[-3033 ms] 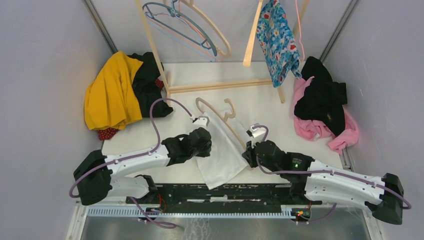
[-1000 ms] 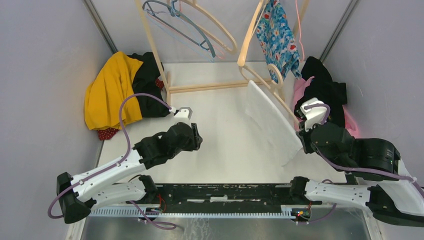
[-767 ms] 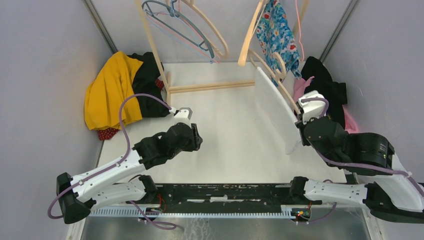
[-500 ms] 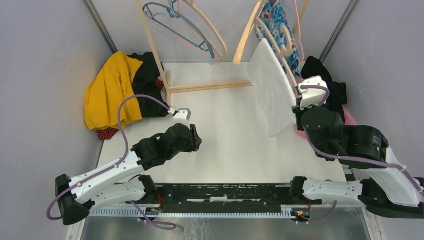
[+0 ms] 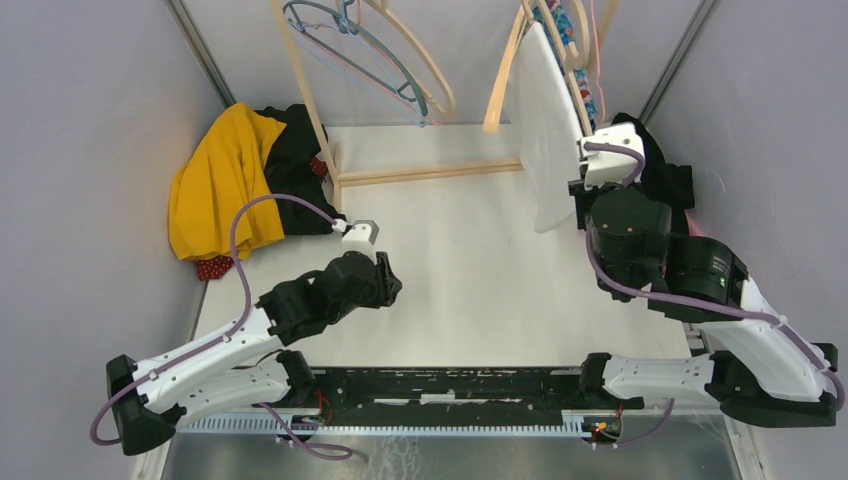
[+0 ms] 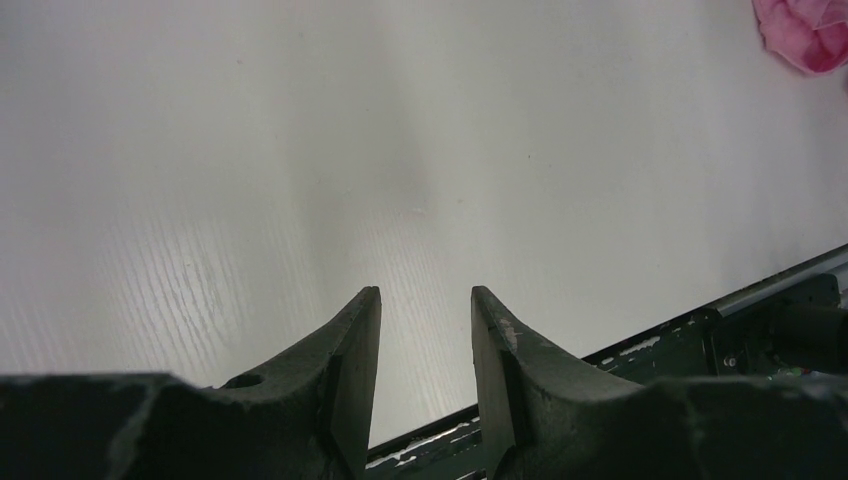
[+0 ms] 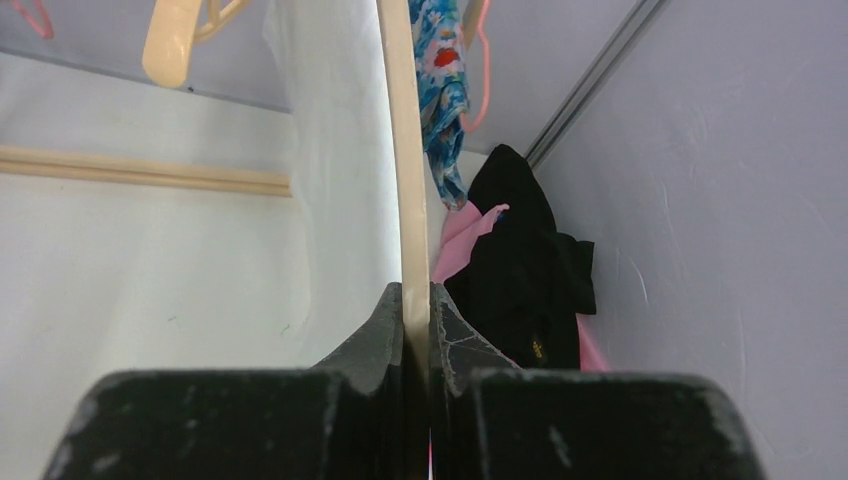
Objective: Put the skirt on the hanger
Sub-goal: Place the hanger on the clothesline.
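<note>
Two arms, one skirt aloft

From above, the white skirt [image 5: 545,130] is seen draped on the wooden hanger [image 5: 568,85], held high beside the rack [image 5: 430,172] by the right gripper [image 5: 579,193].

Left wrist — the left gripper [image 6: 425,300] is shown with jaws apart over the table [image 6: 400,150].

Right wrist — the fingers [image 7: 385,320] are clamped on the hanger's arm.

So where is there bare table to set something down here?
Bare: the broad white tabletop between the wooden rack's base rail, the left fingers and the right arm. Crowded: the yellow-and-black clothes pile far left, the pink-and-black clothes pile far right, and the white skirt on its pale wooden hanger held up at the far-right corner.
</note>
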You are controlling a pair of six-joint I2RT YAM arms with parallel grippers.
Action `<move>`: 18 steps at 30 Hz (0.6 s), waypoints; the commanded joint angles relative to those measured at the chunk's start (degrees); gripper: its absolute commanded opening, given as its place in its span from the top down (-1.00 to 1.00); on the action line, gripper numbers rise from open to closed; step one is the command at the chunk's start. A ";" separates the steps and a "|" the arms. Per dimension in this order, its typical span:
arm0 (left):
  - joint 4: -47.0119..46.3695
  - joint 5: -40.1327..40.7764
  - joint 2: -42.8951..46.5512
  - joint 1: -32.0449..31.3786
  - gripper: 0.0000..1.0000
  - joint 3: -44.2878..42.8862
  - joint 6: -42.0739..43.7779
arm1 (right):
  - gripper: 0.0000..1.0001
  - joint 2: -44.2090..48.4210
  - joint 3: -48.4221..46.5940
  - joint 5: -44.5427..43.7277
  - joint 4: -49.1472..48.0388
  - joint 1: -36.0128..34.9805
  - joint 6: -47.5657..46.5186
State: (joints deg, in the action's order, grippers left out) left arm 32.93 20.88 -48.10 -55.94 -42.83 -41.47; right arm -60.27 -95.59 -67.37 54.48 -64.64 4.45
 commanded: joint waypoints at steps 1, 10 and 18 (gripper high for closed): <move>-1.42 -0.23 -0.45 0.46 0.10 0.11 1.32 | 0.98 2.69 -1.30 -5.62 -8.84 1.36 -3.78; -1.05 -0.34 -0.07 0.41 0.10 -0.50 1.22 | 0.98 -3.21 -6.85 6.31 -5.67 11.77 -1.18; 0.17 0.40 0.90 0.40 0.10 -0.02 1.26 | 0.98 -8.47 -10.55 21.93 -5.96 25.17 1.03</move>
State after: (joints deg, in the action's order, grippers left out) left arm 33.06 20.62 -48.62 -55.92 -42.70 -41.47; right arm -66.81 -101.67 -53.67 51.59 -43.90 3.84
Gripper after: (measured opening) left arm 0.450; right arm 0.089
